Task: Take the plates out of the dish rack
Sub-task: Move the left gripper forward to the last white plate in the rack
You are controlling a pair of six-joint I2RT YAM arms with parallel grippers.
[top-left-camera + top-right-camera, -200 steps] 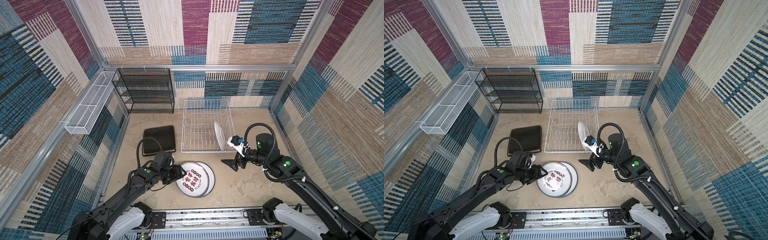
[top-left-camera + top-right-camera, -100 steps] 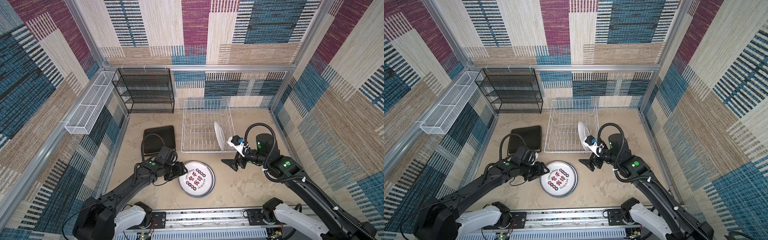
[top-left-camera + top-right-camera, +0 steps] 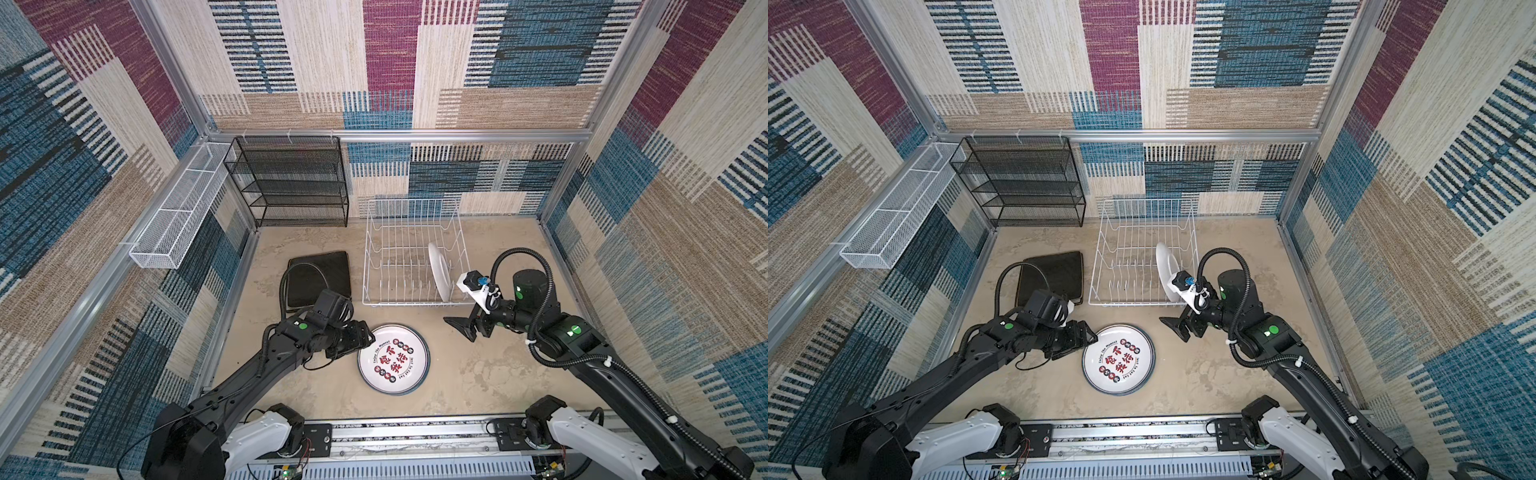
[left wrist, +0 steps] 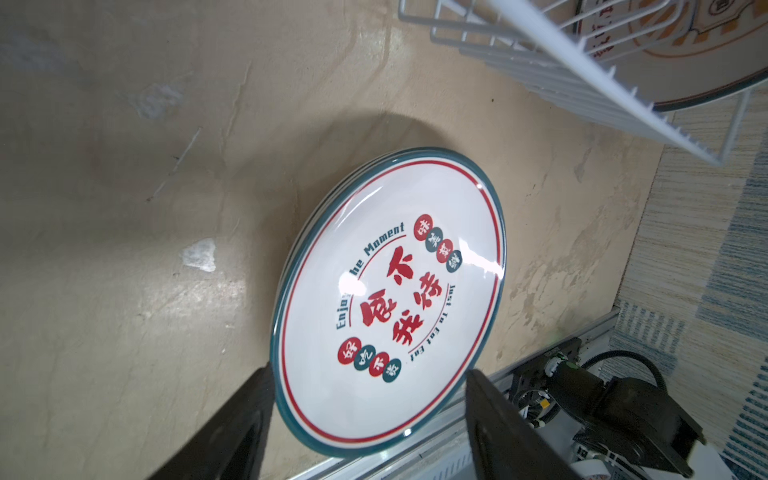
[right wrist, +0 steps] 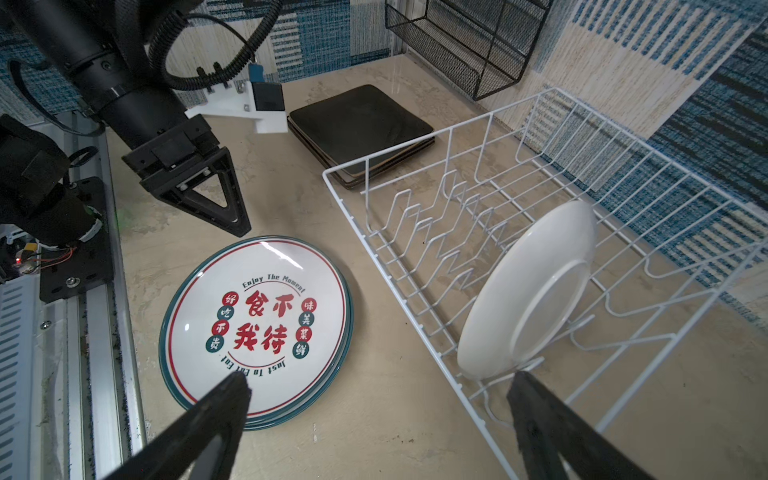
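Observation:
A stack of round white plates (image 3: 394, 359) (image 3: 1119, 359) with dark rims and red lettering lies flat on the table in front of the dish rack (image 3: 409, 302) (image 3: 1133, 302). My left gripper (image 3: 368, 338) (image 4: 370, 415) is at the stack's left rim, open, with its fingers apart above the top plate's edge. One round plate (image 3: 439, 272) (image 5: 528, 291) stands upright in the rack's right end. My right gripper (image 3: 459, 328) (image 5: 374, 399) hovers open just in front of the rack's near right corner and holds nothing.
A stack of square black-backed plates (image 3: 320, 276) (image 5: 361, 133) lies left of the rack. A black mesh shelf unit (image 3: 291, 183) stands at the back. A long white mesh basket (image 3: 178, 220) hangs on the left wall. The arm rail (image 3: 395, 432) runs along the front edge.
The top round plate, which sat offset to the left in my left gripper, now lies squarely on the stack. The left jaws have widened. The right arm has not moved.

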